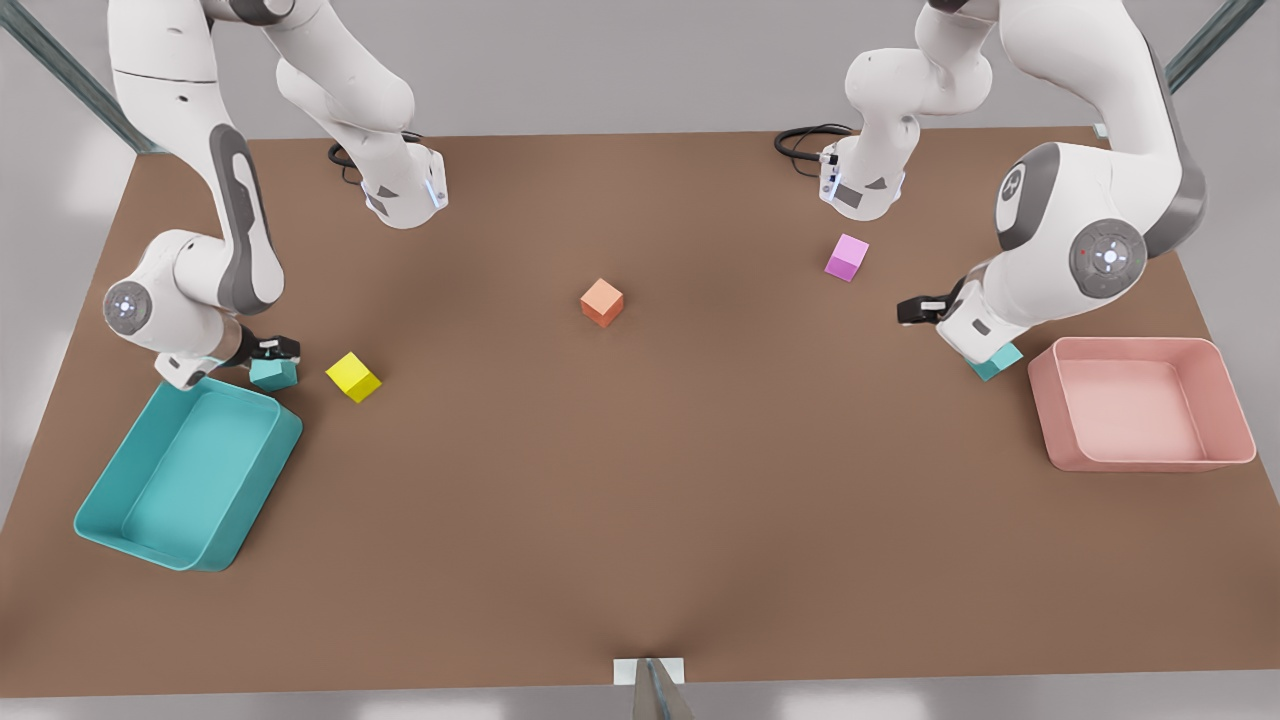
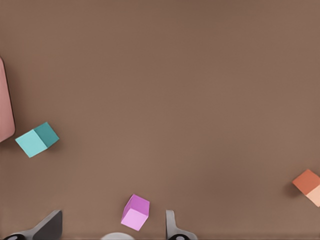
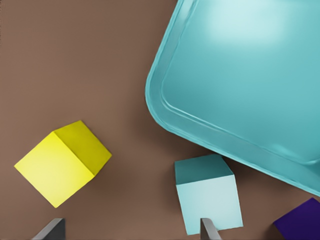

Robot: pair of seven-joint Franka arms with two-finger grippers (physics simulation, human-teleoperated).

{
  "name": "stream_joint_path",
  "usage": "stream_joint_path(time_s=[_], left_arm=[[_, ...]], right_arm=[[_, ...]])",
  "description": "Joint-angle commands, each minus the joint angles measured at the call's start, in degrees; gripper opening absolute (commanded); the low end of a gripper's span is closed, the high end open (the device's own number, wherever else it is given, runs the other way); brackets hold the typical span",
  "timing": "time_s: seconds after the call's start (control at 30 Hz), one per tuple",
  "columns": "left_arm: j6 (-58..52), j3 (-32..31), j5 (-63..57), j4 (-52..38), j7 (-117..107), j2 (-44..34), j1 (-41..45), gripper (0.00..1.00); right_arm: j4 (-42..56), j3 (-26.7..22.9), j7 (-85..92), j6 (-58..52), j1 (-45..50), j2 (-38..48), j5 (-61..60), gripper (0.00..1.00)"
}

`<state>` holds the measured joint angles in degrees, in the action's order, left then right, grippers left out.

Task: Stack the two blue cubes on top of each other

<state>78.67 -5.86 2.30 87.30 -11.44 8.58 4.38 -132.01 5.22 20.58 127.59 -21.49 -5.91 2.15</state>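
**Inspector:** Front view. The right gripper (image 1: 272, 350) hangs just over one blue cube (image 1: 273, 374), beside the teal tray (image 1: 240, 540). The left gripper (image 1: 925, 310) is near the other blue cube (image 1: 997, 361), by the pink tray (image 1: 1045, 400).

**Clerk:** Left wrist view?

**Inspector:** The left gripper (image 2: 111, 226) has its fingers spread wide and holds nothing. A pink cube (image 2: 135, 212) sits between them; the blue cube (image 2: 37, 139) lies well aside. Risk: it closes on the wrong cube.

**Clerk:** Right wrist view?

**Inspector:** The right gripper (image 3: 131, 230) is parted and empty. One finger (image 3: 210, 229) overlaps the blue cube (image 3: 207, 200). Descending off-centre, it could knock the cube into the tray wall (image 3: 200, 125).
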Motion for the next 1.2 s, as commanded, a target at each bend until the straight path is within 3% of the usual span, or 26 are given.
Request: stream_joint_path(time_s=[0.0, 1.17], left_arm=[[-1.06, -0.03, -0.02, -0.02, -0.69, -0.06, 0.01, 1.00], [-3.61, -1.00, 0.07, 0.94, -0.96, -0.14, 0.45, 1.00]], right_arm=[[-0.71, 0.06, 10.45, 5.21, -0.22, -0.33, -0.66, 1.00], [-1.06, -0.03, 11.50, 8.72, -7.25, -7.54, -1.01, 1.00]])
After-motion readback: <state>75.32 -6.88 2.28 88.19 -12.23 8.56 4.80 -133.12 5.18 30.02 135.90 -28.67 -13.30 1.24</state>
